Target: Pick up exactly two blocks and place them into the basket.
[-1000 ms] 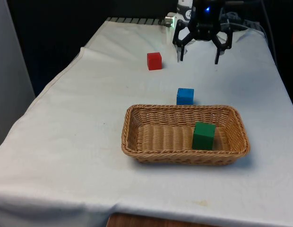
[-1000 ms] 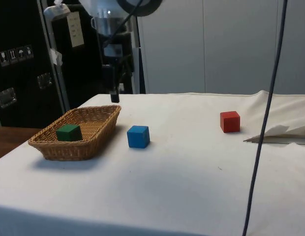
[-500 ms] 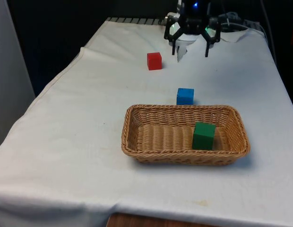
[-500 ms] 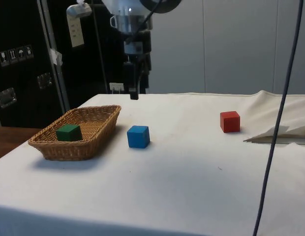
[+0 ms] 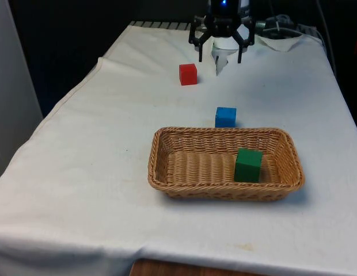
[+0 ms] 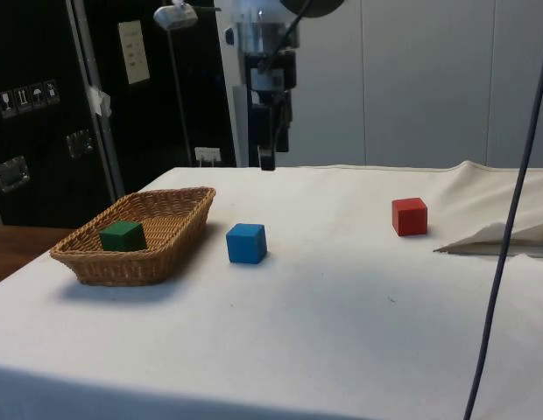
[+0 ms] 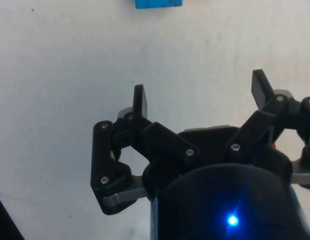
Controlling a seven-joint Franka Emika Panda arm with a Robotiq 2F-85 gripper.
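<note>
Overhead, tool (image 5: 220,56) spread wide, white cloth (image 5: 98,144), dark cabinets (image 6: 44,105) behind

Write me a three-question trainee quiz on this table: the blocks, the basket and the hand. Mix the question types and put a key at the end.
1. True or false: the green block already lies inside the wicker basket.
2. Which block lies on the cloth nearest the basket's far rim in the front view? A. the red block B. the blue block C. a yellow block
3. Fill in: the hand hangs above the cloth with its fingers ____ and nothing between them.

Key:
1. True. It sits toward the basket's end on the front view's right.
2. B. The blue block rests just beyond the rim; the red one lies farther off, near the hand.
3. Open.
</note>
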